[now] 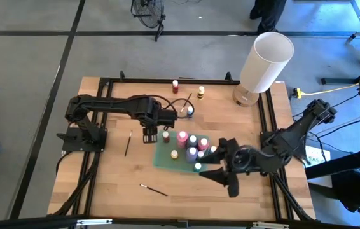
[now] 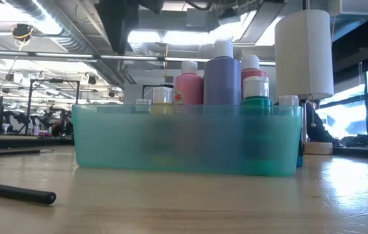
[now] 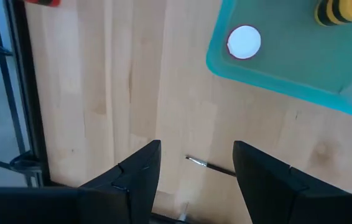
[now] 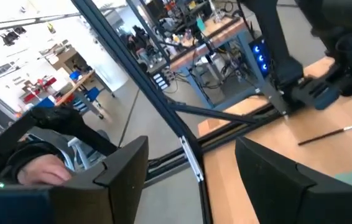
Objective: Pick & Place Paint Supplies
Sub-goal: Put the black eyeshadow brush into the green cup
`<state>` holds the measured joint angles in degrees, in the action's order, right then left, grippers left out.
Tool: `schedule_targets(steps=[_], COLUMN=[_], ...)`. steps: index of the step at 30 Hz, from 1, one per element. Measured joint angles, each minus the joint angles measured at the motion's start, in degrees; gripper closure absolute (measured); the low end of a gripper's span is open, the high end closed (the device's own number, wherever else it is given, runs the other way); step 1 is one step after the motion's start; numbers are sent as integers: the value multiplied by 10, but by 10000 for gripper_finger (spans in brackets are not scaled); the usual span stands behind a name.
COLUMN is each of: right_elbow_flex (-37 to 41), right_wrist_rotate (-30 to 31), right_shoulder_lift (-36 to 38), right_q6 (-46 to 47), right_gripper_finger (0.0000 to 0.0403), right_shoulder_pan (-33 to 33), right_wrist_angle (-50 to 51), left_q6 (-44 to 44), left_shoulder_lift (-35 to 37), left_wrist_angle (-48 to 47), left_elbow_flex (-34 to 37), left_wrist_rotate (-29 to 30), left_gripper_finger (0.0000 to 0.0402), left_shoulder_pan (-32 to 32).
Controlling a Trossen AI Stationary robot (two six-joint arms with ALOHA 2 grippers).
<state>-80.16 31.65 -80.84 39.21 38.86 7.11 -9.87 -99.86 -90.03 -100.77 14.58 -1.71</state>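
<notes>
A teal tray (image 1: 167, 156) in the middle of the table holds several upright paint bottles (image 1: 193, 145), seen from the side as bottles (image 2: 222, 78) in the tray (image 2: 184, 140). Red (image 1: 175, 86), yellow (image 1: 201, 93) and blue (image 1: 190, 111) bottles stand on the wood beyond it. Thin dark brushes lie flat on the table at the left (image 1: 128, 144) and near the front edge (image 1: 153, 189). My left gripper (image 1: 150, 137) hangs open, pointing down, just left of the tray; one brush (image 3: 210, 165) shows between its fingers far below. My right gripper (image 1: 221, 181) stands open and level at the tray's near right corner.
A large white cylinder (image 1: 266, 63) stands at the table's far right corner. A black frame rail (image 1: 167, 81) runs around the table. Bare wood lies left of and in front of the tray. One brush (image 2: 15, 192) lies close to the low camera.
</notes>
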Motion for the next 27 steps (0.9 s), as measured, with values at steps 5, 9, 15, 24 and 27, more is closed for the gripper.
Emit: schedule_targets(steps=[5,9,15,24,27], right_elbow_flex=[0,0,0,0,0], right_wrist_rotate=[-2,-8,-46,-54,-53], right_shoulder_lift=[-34,-61,-66,-64,-64], right_q6=[5,-11,-82,-228,-252], right_gripper_finger=[157,157,163,196,205], right_shoulder_pan=[-17,-37,-51,-38,-38], right_wrist_angle=[-34,-71,-137,-211,-224], left_q6=[-3,-13,-44,-46,-46], left_shoulder_lift=[1,1,10,65,103], left_wrist_angle=[0,0,1,0,0], left_elbow_flex=[0,19,30,30,30], left_wrist_rotate=[5,15,-9,-7,8], left_gripper_finger=[206,206,206,206,206], left_shoulder_pan=[-2,-1,-1,-19,-19])
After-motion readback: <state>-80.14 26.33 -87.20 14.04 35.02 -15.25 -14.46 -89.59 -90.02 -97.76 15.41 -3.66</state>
